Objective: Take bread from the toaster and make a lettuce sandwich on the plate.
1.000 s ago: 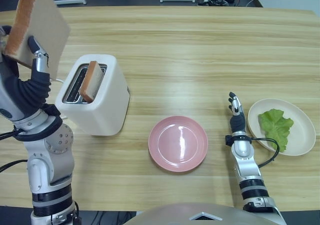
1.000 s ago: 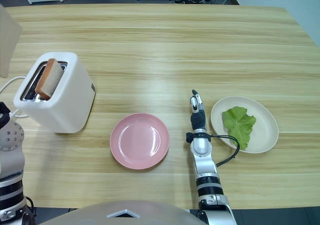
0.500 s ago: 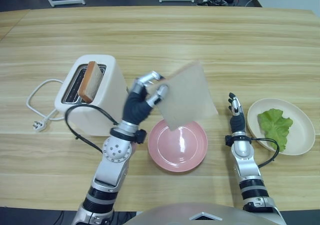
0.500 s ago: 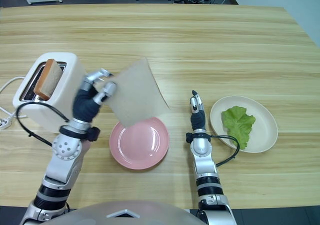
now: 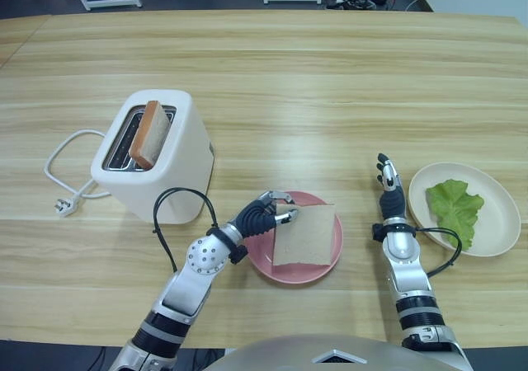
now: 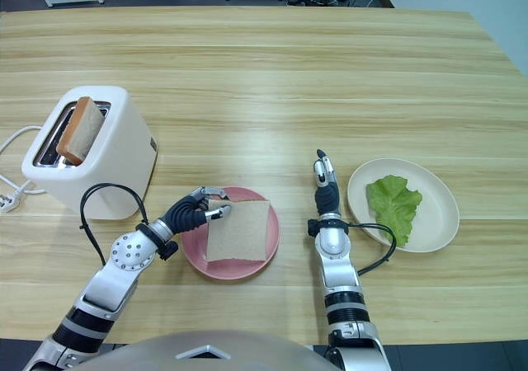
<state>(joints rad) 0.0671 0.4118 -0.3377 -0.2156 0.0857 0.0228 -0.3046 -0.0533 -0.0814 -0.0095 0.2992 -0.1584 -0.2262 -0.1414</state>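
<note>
Here, in the left eye view, the left hand (image 5: 262, 217) is low over the far-left part of the pink plate (image 5: 259, 255), its fingers curled onto the upper-left corner of a slice (image 5: 305, 235). The slice is held nearly level a little above the plate and covers its right half, with one corner reaching to the rim. Behind and to the left, well apart from the plate, stands the toaster (image 5: 169, 169) with a second slice (image 5: 148, 133) upright in its slot. By my reading the step in hand is setting down the first bread: it is being lowered, not yet laid.

In the right eye view, the right hand (image 6: 324, 190) is held above the desk (image 6: 330, 82) between the plate and the dish (image 6: 441, 223), fingers straight and together, pointing away from the robot and holding nothing. The lettuce (image 6: 394, 204) lies on the dish, just right of that hand and untouched. From this side the left fingertips meet the slice's corner, and I cannot tell how firmly they pinch it.

The next move calls for the left hand to lower the slice onto the plate, then let go and lift straight off, so the slice is not dragged across the plate. Then, I judge, the right hand is best placed to fetch the lettuce, a limp leaf that wants a gentle pinch, and lay it on the slice before the second slice is taken from the toaster.
</note>
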